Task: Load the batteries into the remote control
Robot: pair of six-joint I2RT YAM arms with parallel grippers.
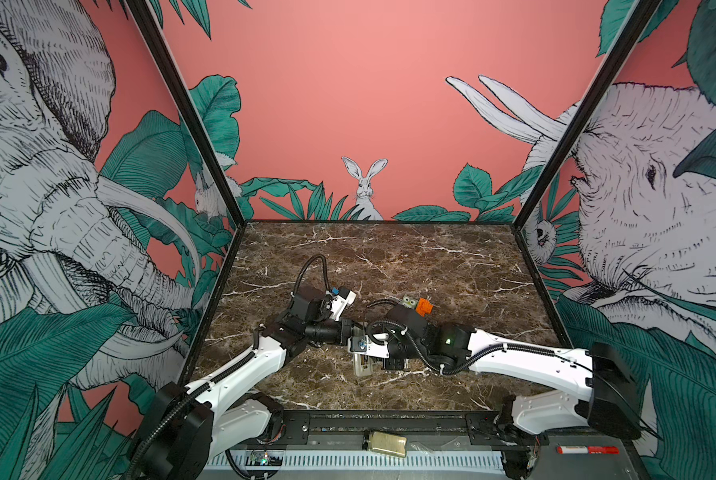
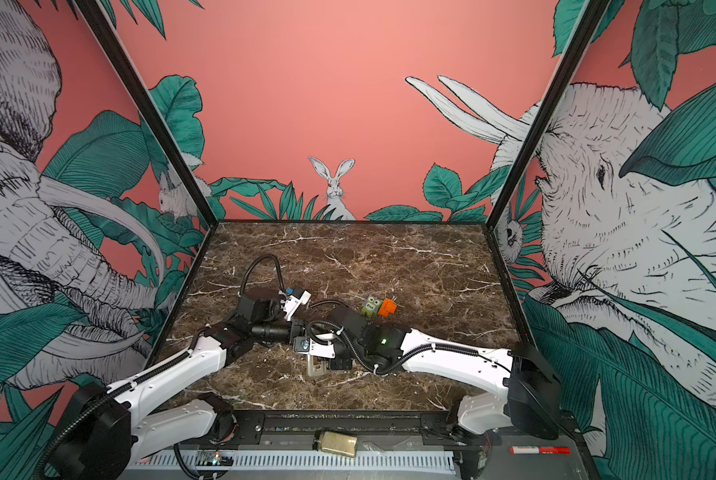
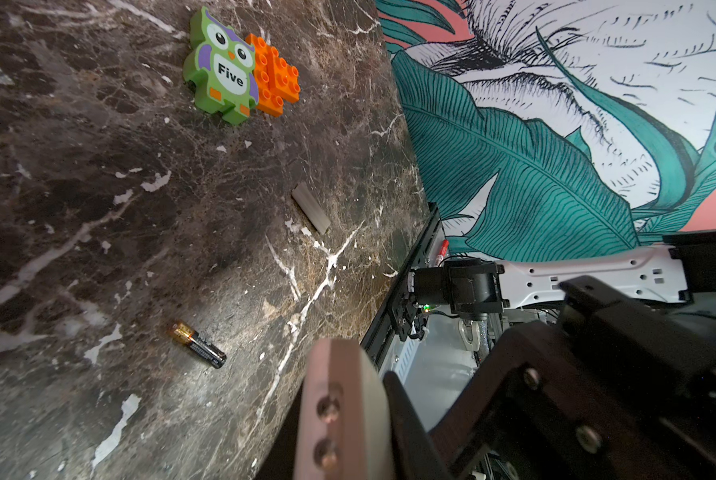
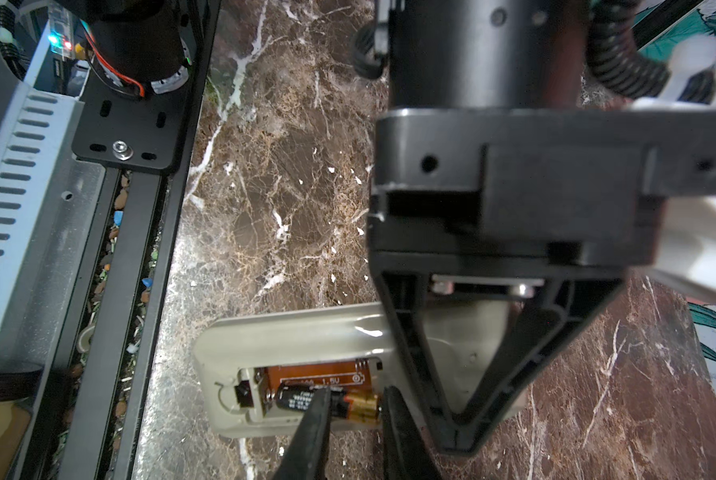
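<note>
- The remote control lies back-up on the worktop, in the lower middle of both top views, under the two meeting arms. Its battery recess is open.
- One battery is at the recess, in one of its two slots. Whether it is fully seated cannot be told. The slot beside it is empty, showing a bare orange board.
- The right gripper is at this battery, its fingers slightly apart. One crosses the battery's middle and the other is at its gold end. Whether they squeeze it is unclear.
- The left gripper has its fingers together, the tip at the remote's edge, seemingly steadying it.
- The second battery lies loose on bare worktop, untouched.
- A grey strip, probably the cover, lies well apart from it.
- By my reckoning the task is under halfway. Left to do: seat the first battery, fetch and load the second, perhaps refit the cover.
</note>
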